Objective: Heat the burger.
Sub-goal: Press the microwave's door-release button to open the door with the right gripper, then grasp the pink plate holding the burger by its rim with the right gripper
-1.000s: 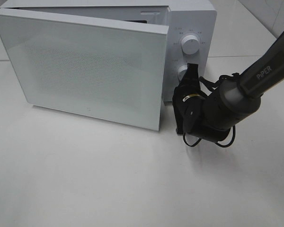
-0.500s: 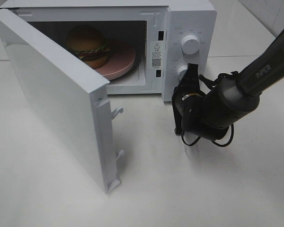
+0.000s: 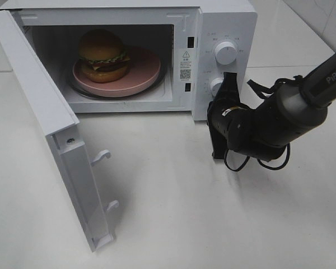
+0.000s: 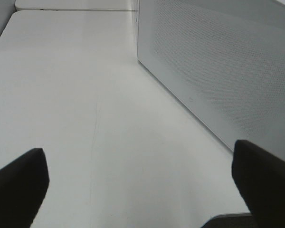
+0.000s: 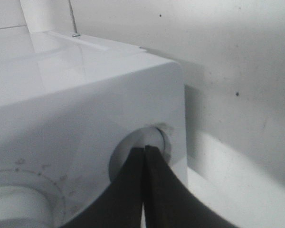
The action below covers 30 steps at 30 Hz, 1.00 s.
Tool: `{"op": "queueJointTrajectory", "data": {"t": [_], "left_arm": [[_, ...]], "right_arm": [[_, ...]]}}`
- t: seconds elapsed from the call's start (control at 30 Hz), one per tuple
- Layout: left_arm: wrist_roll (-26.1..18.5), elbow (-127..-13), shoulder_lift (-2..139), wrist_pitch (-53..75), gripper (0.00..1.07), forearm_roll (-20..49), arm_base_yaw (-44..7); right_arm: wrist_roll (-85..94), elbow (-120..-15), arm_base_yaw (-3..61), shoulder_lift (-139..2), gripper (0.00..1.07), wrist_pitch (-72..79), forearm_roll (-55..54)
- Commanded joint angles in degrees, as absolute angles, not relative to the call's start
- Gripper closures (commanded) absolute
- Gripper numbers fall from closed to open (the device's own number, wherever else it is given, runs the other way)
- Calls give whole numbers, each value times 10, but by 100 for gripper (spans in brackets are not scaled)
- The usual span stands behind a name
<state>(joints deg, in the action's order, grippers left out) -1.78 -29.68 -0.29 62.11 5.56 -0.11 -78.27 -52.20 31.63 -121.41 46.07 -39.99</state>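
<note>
The burger [image 3: 103,53], with its golden bun and green lettuce, sits on a pink plate [image 3: 143,73] inside the white microwave [image 3: 227,22]. The microwave door [image 3: 50,129] hangs wide open to the left. My right gripper [image 3: 228,78] is shut, and its tips rest against the lower knob [image 3: 215,86] of the control panel. In the right wrist view the shut right gripper [image 5: 143,149] meets that lower knob [image 5: 157,135]. My left gripper [image 4: 140,166] stands open over bare table beside the door's outer face [image 4: 218,66]. It does not show in the high view.
The upper knob [image 3: 225,52] sits above the right gripper. Latch hooks [image 3: 101,157] stick out from the door's free edge. White tabletop [image 3: 173,213] stretches in front of the microwave.
The microwave door has swung from nearly closed to wide open, uncovering the burger and plate. My right arm has shifted slightly to the right, tips still at the lower knob.
</note>
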Motion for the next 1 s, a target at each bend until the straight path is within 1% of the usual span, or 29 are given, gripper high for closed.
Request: {"op": "queueJointTrajectory", "data": {"t": [0.03, 0.2, 0.33, 0.43, 0.5, 0.6, 0.7, 0.77, 0.87, 0.9, 0.97, 1.0], "left_arm": [[-17, -296, -7, 613, 6, 56, 1], [-17, -296, -7, 613, 6, 55, 1], [-17, -296, -7, 613, 6, 55, 1], [-17, -296, -7, 613, 6, 55, 1], [-17, -296, -7, 613, 6, 55, 1], [-17, -296, -7, 613, 6, 55, 1], [-17, -296, -7, 613, 6, 55, 1], [-17, -296, -7, 613, 6, 55, 1], [-17, -296, -7, 613, 6, 55, 1], [-17, -296, -7, 613, 6, 55, 1], [-17, -296, -7, 613, 6, 55, 1], [-17, -296, -7, 613, 6, 55, 1]], "right_arm": [[-784, -511, 327, -1185, 107, 458, -348], [-772, -492, 329, -1165, 107, 420, -339], [-757, -478, 329, -1152, 107, 418, -340], [-745, -461, 329, -1133, 107, 412, -340], [-717, -437, 329, -1101, 107, 377, -340], [-709, -432, 329, -1094, 107, 371, -340], [-668, -414, 329, -1065, 107, 345, -340], [-579, -402, 329, -1028, 107, 281, -335], [-551, -402, 329, -1020, 107, 261, -335], [-496, -402, 329, -1003, 107, 223, -332], [-471, -402, 329, -994, 107, 204, -323], [-434, -402, 329, -980, 107, 166, -302]]}}
